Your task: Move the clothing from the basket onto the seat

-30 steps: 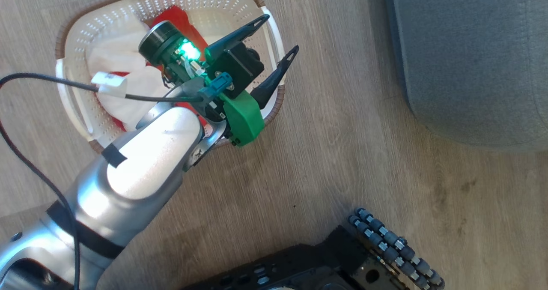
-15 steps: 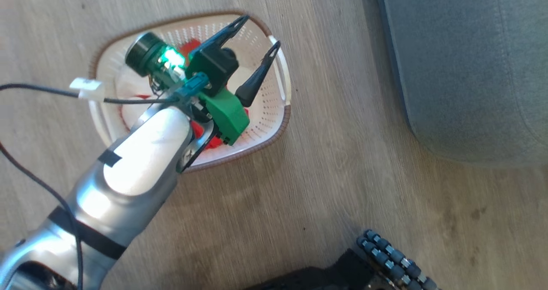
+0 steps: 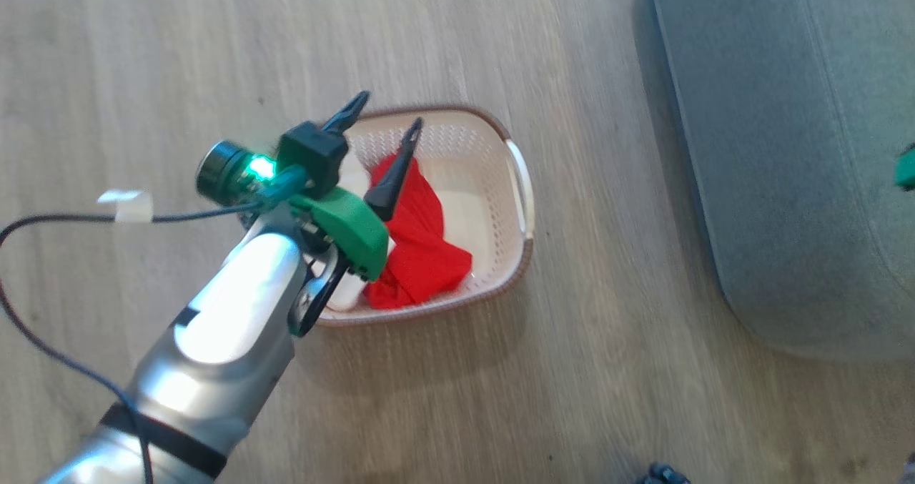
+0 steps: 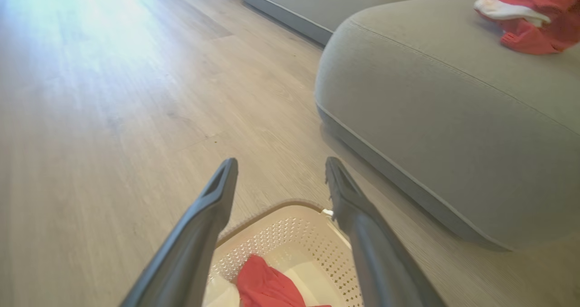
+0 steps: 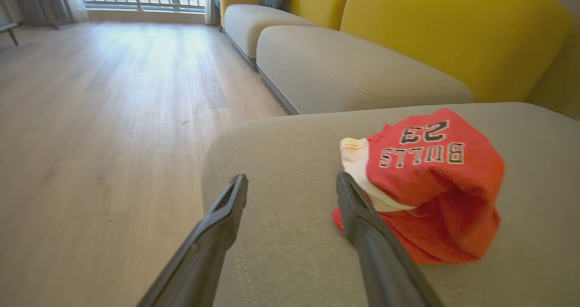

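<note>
Cream perforated plastic makes up the basket (image 3: 500, 123), which sits on the wooden floor (image 3: 572, 369) near the middle of the head view. A crumpled red garment (image 3: 418, 234) lies inside it, and a white piece (image 3: 350, 298) shows at the garment's lower left. The left tool (image 3: 389, 111) hangs over the left part of the basket, its two dark fingers spread apart with nothing between them, tips pointing toward the upper right of the frame. A black cable (image 3: 57, 219) runs from its wrist to the left edge. In the left wrist view the same fingers rise from the bottom edge, and the basket's far end and a fold of the red garment show between them. The grey seat (image 3: 786, 148) fills the right side of the head view, well apart from the basket, with a strip of bare floor between them. In the right wrist view a red jersey (image 5: 435, 184) with white trim and the lettering "BULLS 23", seen upside down, lies on the seat at right of centre. The right tool (image 5: 291, 179) is above the cushion, fingers apart and empty. Its right finger overlaps the jersey's lower left edge in the picture, and whether they touch cannot be told. Yellow backrests (image 5: 453, 39) and further grey cushions (image 5: 340, 71) stand behind.
</note>
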Available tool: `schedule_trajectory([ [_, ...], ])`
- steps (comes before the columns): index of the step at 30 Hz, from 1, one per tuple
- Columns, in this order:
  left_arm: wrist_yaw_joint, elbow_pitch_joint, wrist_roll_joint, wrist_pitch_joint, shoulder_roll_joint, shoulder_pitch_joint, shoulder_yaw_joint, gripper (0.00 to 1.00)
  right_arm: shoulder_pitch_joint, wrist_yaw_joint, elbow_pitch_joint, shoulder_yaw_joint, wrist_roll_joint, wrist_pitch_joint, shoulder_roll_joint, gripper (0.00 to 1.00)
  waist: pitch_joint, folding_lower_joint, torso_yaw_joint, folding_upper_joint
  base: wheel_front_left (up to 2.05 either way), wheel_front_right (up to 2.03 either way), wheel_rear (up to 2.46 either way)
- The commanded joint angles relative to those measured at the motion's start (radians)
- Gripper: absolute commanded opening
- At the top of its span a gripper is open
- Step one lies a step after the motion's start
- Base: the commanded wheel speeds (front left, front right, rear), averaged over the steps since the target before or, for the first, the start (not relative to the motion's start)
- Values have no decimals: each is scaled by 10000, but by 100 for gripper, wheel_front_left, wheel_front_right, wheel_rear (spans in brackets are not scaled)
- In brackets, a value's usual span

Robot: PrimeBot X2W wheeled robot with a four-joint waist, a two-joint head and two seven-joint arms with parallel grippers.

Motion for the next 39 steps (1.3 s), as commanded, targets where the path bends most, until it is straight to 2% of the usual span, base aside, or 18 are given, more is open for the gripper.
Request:
schedule_trajectory([
  [1, 75, -295, -16, -131, 177, 35, 499, 100, 161, -2, -482, 241, 75, -64, -66, 100, -644, 1, 497, -1, 0, 0, 0],
  [9, 237, -302, 112, -134, 122, 1314, 2012, 100, 1158, -2, -1426, 1501, -28, -64, 807, 100, -1825, 1, 1083, -1, 0, 0, 0],
  [15, 447, -460, 381, -134, 75, 2344, 3421, 100, 1664, -2, -1436, 2300, 186, -64, 1093, 100, -2553, 1, 1421, -1, 0, 0, 0],
  [21, 458, -708, 819, -135, -42, 3272, 4573, 100, 2049, -2, -1381, 2922, 365, -64, 1310, 100, -3125, 1, 1618, -1, 0, 0, 0],
  [29, 429, -1452, 1597, -135, -358, 4457, 5951, 100, 2736, -2, -1544, 3752, 419, -64, 1578, 100, -3756, 1, 1569, -1, 0, 0, 0],
  [39, 172, -2286, 2437, -135, -928, 5596, 7047, 100, 3393, -2, -1769, 4039, 555, -64, 1736, 100, -4247, 1, 1343, -1, 0, 0, 0],
])
